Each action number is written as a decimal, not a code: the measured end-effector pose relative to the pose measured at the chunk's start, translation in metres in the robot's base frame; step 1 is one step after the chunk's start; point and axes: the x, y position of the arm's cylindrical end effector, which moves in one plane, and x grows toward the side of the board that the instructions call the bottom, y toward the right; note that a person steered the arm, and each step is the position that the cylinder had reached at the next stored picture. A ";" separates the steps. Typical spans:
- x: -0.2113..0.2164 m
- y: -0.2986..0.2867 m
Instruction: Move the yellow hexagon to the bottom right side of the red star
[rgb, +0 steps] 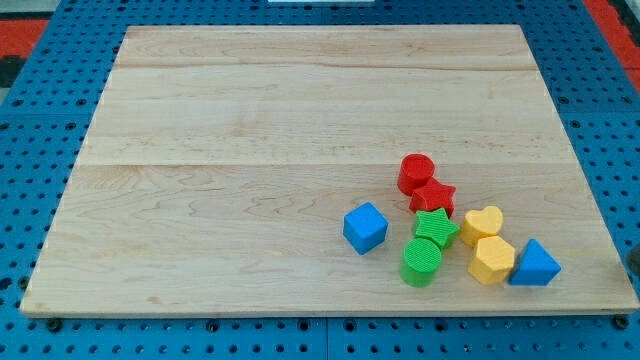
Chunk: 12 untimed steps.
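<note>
The yellow hexagon (491, 260) lies near the board's bottom right, below the yellow heart (483, 225) and touching the blue triangle (534, 264) on its right. The red star (433, 197) sits up and to the left of the hexagon, against the red cylinder (416, 173) above it and the green star (436, 228) below it. My tip does not clearly show. A dark sliver (635, 266) at the view's right edge, right of the blue triangle, is cut off by the frame.
A green cylinder (422, 262) stands below the green star, left of the hexagon. A blue cube (365, 227) lies left of the cluster. The wooden board (250, 150) rests on a blue pegboard table (30, 150).
</note>
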 end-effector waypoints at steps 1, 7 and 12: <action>-0.005 -0.011; -0.036 -0.166; 0.038 -0.090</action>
